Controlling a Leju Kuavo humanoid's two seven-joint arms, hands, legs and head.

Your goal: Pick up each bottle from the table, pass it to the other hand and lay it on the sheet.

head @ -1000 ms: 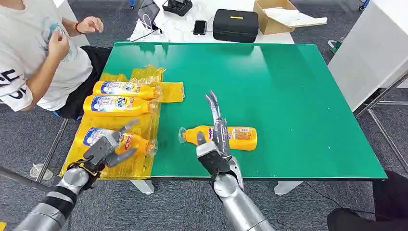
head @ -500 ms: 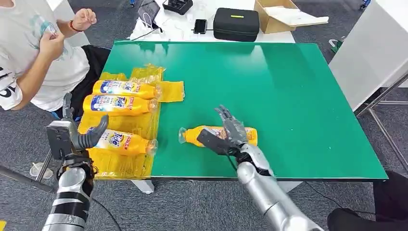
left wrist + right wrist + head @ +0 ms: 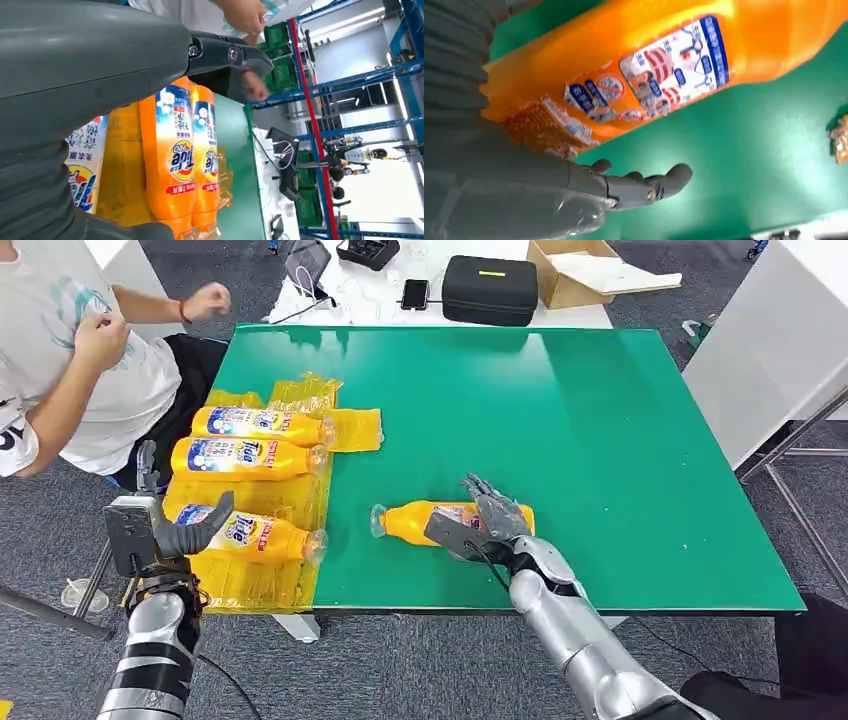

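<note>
An orange bottle (image 3: 420, 521) lies on its side on the green table (image 3: 560, 410), cap end toward the sheet. My right hand (image 3: 482, 522) hovers over its base end, fingers reaching past the bottle's far side and thumb on the near side. In the right wrist view the bottle (image 3: 624, 65) lies beside my right hand (image 3: 499, 150), with table showing between thumb and bottle. Three more orange bottles (image 3: 262, 424) (image 3: 245, 458) (image 3: 250, 533) lie on the yellow sheet (image 3: 352, 430). My left hand (image 3: 150, 530) is raised at the sheet's left edge, open and empty; its wrist view shows the bottles (image 3: 172, 155) beyond it.
A person (image 3: 70, 360) sits at the table's far left corner, hands raised. Beyond the green table stand a black case (image 3: 490, 290), a cardboard box (image 3: 580, 275) and a phone (image 3: 415, 295). A white cabinet (image 3: 780, 340) is at the right.
My left hand let go of the nearest bottle on the sheet and rose to the left. My right hand turned and settled over the lone bottle's base end.
</note>
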